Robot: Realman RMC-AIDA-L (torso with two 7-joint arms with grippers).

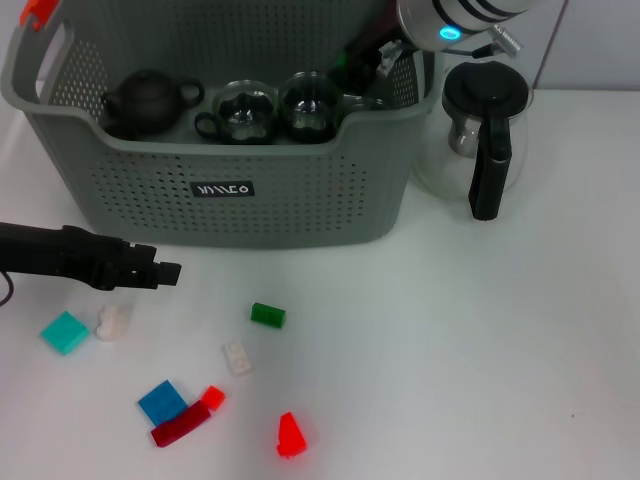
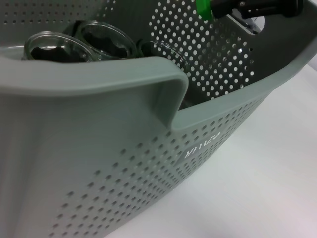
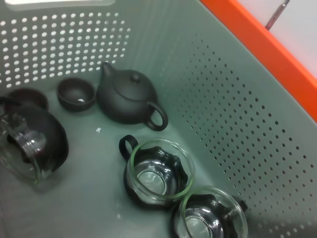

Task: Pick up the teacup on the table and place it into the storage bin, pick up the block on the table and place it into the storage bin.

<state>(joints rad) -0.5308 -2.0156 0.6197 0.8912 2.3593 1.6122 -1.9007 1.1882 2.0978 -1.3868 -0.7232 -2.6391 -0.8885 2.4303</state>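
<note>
Storage bin [image 1: 300, 205] stands on the white surface [image 1: 480, 350]. Inside it: dark teapot [image 1: 148, 100] and three glass teacups [image 1: 245, 112]. Right end effector [image 1: 385, 50] hangs above the bin's interior; in the left wrist view it grips a green block. Left end effector [image 1: 165, 272] lies in front of the bin; whether it is open or closed cannot be told. Green brick [image 1: 267, 315] and other loose blocks lie before the bin.

storage bin [image 2: 124, 163] wall close | glass cups [image 2: 74, 42] inside | green block above

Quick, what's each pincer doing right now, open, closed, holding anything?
Left pincer: low in front of the storage bin, holding nothing, open or closed cannot be told.
Right pincer: over the bin, holding a green block.
</note>
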